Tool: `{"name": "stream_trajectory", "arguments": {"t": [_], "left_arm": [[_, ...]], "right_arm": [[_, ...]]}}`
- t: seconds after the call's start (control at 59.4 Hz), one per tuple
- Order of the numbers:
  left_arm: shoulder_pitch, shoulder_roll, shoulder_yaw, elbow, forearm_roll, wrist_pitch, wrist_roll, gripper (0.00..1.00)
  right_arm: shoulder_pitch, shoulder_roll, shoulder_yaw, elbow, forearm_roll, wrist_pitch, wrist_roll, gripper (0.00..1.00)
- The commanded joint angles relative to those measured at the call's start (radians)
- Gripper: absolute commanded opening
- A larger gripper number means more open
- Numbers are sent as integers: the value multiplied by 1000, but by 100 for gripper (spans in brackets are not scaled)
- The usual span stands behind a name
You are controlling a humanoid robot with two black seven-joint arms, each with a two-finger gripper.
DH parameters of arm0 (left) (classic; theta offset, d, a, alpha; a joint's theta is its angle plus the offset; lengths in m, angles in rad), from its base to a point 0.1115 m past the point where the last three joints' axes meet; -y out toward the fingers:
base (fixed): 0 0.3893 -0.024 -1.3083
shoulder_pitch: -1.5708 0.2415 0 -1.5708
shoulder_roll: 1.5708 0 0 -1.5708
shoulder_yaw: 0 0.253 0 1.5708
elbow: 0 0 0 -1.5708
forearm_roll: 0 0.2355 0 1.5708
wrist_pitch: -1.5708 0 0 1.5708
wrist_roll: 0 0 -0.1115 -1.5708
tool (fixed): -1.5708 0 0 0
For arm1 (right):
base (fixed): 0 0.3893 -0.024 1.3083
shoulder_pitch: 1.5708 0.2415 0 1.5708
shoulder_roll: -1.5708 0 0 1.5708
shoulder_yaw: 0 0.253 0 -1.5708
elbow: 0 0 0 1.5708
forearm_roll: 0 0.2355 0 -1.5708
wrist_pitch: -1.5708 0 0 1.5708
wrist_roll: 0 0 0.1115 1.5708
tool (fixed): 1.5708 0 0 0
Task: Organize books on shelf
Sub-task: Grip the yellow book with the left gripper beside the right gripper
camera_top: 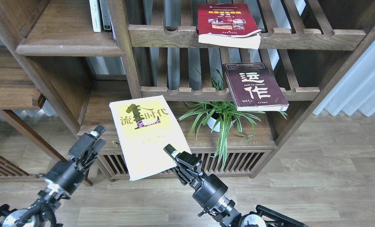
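Note:
My right gripper (172,154) is shut on the lower right corner of the lime-yellow book (146,134) and holds it in the air, tilted, in front of the low cabinet. My left gripper (96,134) is empty, just left of that book; its fingers look close together. The dark maroon book (253,86) lies on the lower slatted rack, overhanging its front rail. The red book (227,23) lies on the upper slatted rack, overhanging too. The solid shelf (66,34) is at the upper left.
Thin white and dark upright books (100,15) stand at the back right of the solid shelf. A potted spider plant (220,115) stands on the cabinet top (256,138) under the lower rack. A bookcase post (124,47) divides shelf and racks. Wood floor lies in front.

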Motion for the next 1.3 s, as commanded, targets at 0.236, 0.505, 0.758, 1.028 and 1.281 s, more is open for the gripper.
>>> {"name": "stream_trajectory", "arguments": {"t": [0.236,0.505,0.758,1.028,1.281], "left_arm": [[-20,8,18,-12,-3,0,-1,94],[-52,8,57,-12,-3,0,-1,93],[-68,9,110,-12,-3,0,1,93],[-74,43,158,-12,-3,0,1,87],[-75,64,184,-13,-3,0,1,83]], "right_arm": [[-2,66,-2,-55,-55,0,0,7],[0,72,-25,-55,-56,0,0,7],[-5,69,-31,-64,-93,0,-2,7],[-5,73,-31,-73,-96,0,-2,8],[-6,76,-33,-73,-99,0,-2,8]]}}
